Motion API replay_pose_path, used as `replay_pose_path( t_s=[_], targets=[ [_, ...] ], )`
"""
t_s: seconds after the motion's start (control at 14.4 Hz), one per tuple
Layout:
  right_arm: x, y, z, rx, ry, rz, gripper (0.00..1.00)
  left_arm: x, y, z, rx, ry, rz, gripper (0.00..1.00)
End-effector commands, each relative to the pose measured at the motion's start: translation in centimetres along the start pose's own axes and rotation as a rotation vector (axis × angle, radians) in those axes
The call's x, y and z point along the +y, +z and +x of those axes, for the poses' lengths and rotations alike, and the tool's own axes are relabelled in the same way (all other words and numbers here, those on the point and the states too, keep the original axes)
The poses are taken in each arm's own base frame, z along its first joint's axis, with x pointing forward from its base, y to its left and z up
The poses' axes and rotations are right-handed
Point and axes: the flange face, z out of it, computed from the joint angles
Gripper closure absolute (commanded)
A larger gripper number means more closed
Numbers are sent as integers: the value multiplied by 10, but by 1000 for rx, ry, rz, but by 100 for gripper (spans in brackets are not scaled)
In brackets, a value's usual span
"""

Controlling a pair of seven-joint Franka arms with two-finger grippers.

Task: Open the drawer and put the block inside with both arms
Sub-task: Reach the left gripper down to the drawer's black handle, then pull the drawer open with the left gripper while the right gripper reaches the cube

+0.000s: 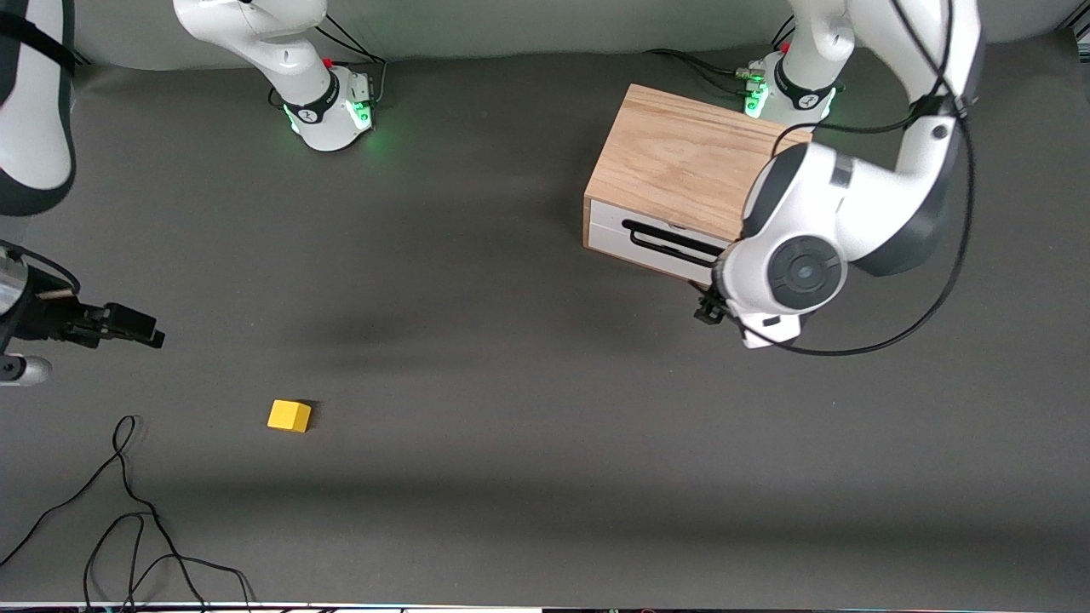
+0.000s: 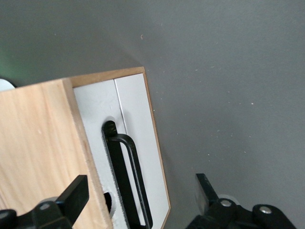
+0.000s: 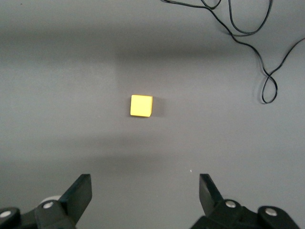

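The light-oak cabinet [image 1: 681,157] stands near the left arm's base. Its white drawer front [image 1: 647,247] with the black bar handle [image 1: 668,243] looks shut. My left arm's wrist [image 1: 792,272] hangs over the end of the drawer front and hides most of the hand. In the left wrist view my left gripper [image 2: 141,191] is open and empty, straddling the handle [image 2: 125,176] above it; the drawer front [image 2: 143,124] and cabinet top [image 2: 38,152] show there. The yellow block [image 1: 289,415] lies on the mat. My right gripper [image 1: 140,330] is open and empty over bare mat, apart from the block [image 3: 141,105].
Loose black cables [image 1: 128,528] lie near the front edge at the right arm's end of the table, also in the right wrist view [image 3: 267,86]. The grey mat [image 1: 511,383] stretches between the block and the cabinet.
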Motion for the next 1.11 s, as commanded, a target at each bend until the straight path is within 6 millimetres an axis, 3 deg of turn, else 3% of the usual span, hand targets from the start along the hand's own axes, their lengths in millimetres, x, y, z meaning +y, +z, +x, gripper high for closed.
replay_pose_path(
  t_s=[0.0,0.42,0.56,0.7,1.04],
  targets=[
    [0,15,9,2,-22,-11,0,11,29,-19,16,-30,35,1],
    [-1,22,12,-1,-22,-15,0,25,91,-30,20,-70,95,1],
    [-3,32,17,2,-22,-15,0,25,95,-29,15,-72,98,1],
    [-13,28,18,14,-35,-16,0,27,105,-30,16,-71,117,1],
    [-13,42,26,36,-24,-21,0,32,124,-37,24,-60,147,1]
  ],
)
